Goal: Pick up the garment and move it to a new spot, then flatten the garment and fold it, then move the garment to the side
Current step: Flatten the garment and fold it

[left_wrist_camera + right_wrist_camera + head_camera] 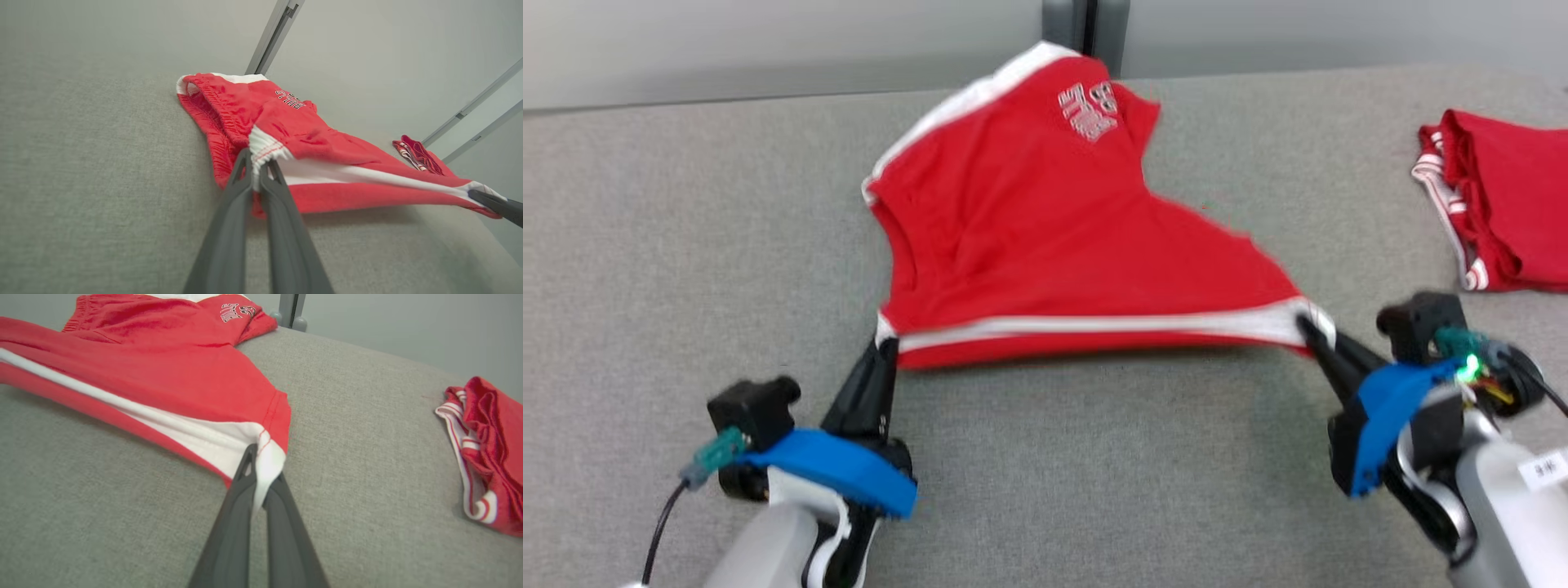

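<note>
The garment (1045, 237) lies at centre frame on the grey desk (670, 245), with its lower edge stretched taut. The left jaws are closed on its lower-left corner and the right jaws on its lower-right corner. Flattening appears partial; folding and moving aside remain.

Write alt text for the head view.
The left gripper and right gripper each pinch a near corner of red shorts, stretching the white-striped edge between them over a grey surface. Another red garment lies folded at right.
</note>
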`<state>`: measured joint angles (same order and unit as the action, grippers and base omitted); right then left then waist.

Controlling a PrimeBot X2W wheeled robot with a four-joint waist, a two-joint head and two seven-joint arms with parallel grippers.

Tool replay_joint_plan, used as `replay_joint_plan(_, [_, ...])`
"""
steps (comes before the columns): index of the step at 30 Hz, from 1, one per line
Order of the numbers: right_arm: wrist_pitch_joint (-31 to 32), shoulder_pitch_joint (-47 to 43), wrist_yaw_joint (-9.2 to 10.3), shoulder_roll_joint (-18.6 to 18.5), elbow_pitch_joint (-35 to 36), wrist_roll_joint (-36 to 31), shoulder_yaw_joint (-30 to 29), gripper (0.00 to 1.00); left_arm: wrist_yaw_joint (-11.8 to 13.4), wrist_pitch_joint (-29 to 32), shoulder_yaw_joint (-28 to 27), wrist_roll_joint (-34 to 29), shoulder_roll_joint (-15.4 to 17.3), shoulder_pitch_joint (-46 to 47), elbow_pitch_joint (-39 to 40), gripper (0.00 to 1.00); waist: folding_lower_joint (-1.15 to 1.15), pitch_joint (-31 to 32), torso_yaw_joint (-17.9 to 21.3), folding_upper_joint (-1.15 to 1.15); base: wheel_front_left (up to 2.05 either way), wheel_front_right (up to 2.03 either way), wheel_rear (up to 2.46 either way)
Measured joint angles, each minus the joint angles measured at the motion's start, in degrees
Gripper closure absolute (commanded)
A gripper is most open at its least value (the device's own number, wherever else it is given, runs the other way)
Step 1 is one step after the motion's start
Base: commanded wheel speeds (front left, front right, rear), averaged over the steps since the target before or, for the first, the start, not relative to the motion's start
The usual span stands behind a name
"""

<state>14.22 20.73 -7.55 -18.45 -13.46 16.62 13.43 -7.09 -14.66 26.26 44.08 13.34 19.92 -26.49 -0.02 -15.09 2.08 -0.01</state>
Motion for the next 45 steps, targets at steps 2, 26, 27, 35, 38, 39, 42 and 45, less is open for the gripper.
replay_joint_plan(2, [5.3,-5.3,0.00,-0.5,5.9,0.5,-1.5,1.00,0.3,1.5,0.3,0.8,0.6,-3.2,2.1,1.00,0.00,1.9,0.1,-0.01,0.00,0.00,0.00])
replay_joint_plan(26, [41.7,-38.6,-0.01,10.7,45.1,-1.7,-18.1,1.00,22.9,24.9,0.8,5.4,13.8,-33.3,45.1,1.00,0.02,9.6,-2.4,0.00,0.00,0.00,0.00])
replay_joint_plan(27, [41.6,-38.3,-0.01,10.4,44.9,-1.8,-18.1,1.00,22.9,25.3,1.4,4.5,14.0,-32.8,44.8,1.00,0.02,9.6,-2.5,0.00,0.00,0.00,0.00])
replay_joint_plan(35, [36.9,-27.9,0.01,4.0,40.1,-3.3,-16.9,1.00,19.7,24.9,3.9,3.0,10.3,-23.8,39.6,1.00,0.02,8.6,-2.9,0.00,0.00,0.00,0.00])
replay_joint_plan(38, [34.8,-21.9,0.01,-0.2,35.9,-3.4,-14.7,1.00,19.3,24.5,4.2,2.4,8.2,-19.7,36.1,1.00,0.02,7.5,-2.9,0.01,0.00,0.00,0.00])
replay_joint_plan(39, [33.8,-19.8,0.01,-1.5,34.5,-3.3,-13.7,1.00,19.3,24.3,4.1,2.0,7.6,-18.1,34.9,1.00,0.02,7.1,-2.9,0.01,0.00,0.00,0.00])
replay_joint_plan(42, [31.0,-12.9,0.01,-5.2,29.5,-2.6,-10.5,1.00,18.9,22.6,3.9,0.6,5.7,-13.0,31.3,1.00,0.03,5.8,-3.6,0.01,0.00,0.00,0.00])
replay_joint_plan(45, [28.3,-6.4,0.01,-8.2,24.0,-1.1,-6.7,1.00,18.6,21.5,3.9,-0.4,4.2,-8.9,26.4,1.00,0.03,4.0,-4.3,0.01,0.00,0.00,0.00])
